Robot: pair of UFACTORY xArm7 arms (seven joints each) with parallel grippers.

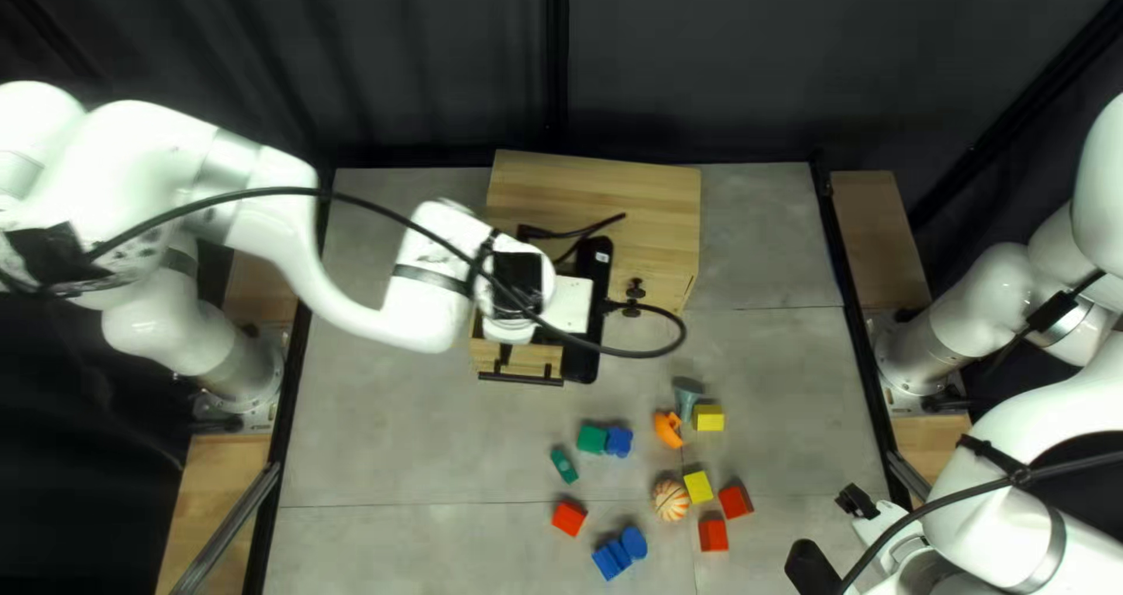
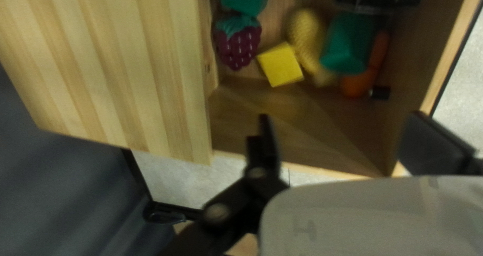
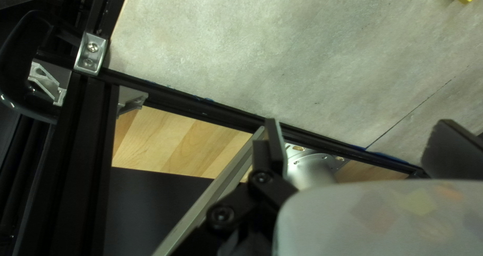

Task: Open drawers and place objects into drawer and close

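The left gripper [image 2: 342, 125], spread wide and empty, hangs over the drawer [image 2: 241, 110] and its toys [image 2: 239, 43], apparently for loading, while the right gripper [image 3: 358, 127], also wide and empty, leaves it room.

Before the cabinet [image 1: 643, 203], the ball [image 1: 670, 500] lies just left of 3 blocks [image 1: 736, 501].

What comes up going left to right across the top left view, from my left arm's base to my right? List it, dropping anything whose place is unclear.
Left arm's base → lone red block → blue blocks → striped ball → nearer of the two paired red blocks → right arm's base
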